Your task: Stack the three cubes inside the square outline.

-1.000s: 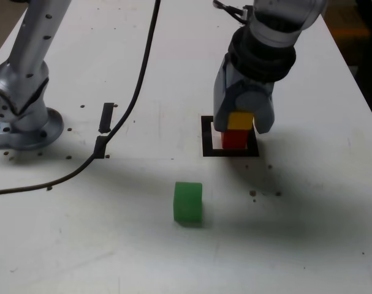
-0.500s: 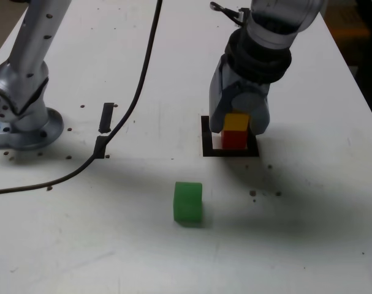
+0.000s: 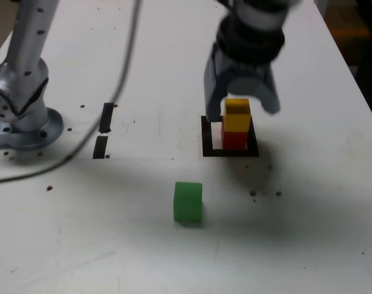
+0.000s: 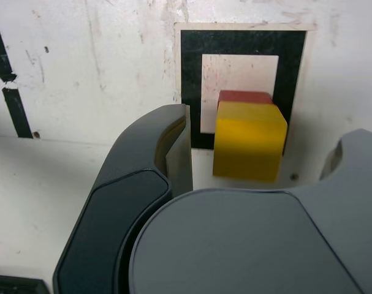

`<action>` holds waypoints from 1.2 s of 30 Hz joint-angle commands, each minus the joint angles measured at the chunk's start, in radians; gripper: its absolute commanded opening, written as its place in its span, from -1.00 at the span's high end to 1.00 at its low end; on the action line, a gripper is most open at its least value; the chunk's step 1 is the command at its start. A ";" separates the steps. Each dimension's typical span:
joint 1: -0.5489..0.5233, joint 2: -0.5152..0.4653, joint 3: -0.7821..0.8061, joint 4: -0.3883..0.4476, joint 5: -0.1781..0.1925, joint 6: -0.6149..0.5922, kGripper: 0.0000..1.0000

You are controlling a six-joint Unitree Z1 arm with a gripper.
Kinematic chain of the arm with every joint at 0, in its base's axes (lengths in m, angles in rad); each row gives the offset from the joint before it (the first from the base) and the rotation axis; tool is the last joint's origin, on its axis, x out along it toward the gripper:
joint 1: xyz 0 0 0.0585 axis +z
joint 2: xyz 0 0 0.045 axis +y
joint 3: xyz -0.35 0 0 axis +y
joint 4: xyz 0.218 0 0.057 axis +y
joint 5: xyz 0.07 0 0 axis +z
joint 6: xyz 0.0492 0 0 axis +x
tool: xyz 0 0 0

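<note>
- Exterior view: the jaws (image 3: 246, 105) have let go of the yellow cube (image 3: 237, 115) and are spread wide; a second ago they were closed around it.
- The yellow cube sits on the red cube (image 3: 234, 140), inside the square outline (image 3: 207, 150), so two cubes are now stacked.
- The green cube (image 3: 188, 202) lies on the bench (image 3: 308, 245), outside the outline, and should be the next to fetch.
- The arm is blurred and higher than before; it likely needs to clear the stack before heading over. Bare bench surrounds the green cube.
- Wrist view: room shows on both sides of the yellow cube, though one finger is nearer, so a sideways move this low could knock it.
- The red cube's edge shows beyond the yellow one, within the black border.
</note>
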State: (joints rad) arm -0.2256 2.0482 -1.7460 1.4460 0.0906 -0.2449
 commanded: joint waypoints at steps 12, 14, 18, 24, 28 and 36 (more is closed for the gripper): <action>-0.260 -0.141 0.070 0.023 -0.097 -0.144 -0.98; -0.284 -0.130 0.106 -0.011 -0.125 -0.177 -0.97; -0.300 -0.111 0.230 -0.161 -0.204 -0.205 -0.95; -0.301 -0.103 0.389 -0.338 -0.276 -0.206 -0.93; -0.301 -0.081 0.432 -0.409 -0.304 -0.210 -0.90; -0.301 -0.060 0.437 -0.414 -0.295 -0.214 -0.76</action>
State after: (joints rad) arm -0.5262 1.9834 -1.3071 1.0313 -0.2090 -0.4572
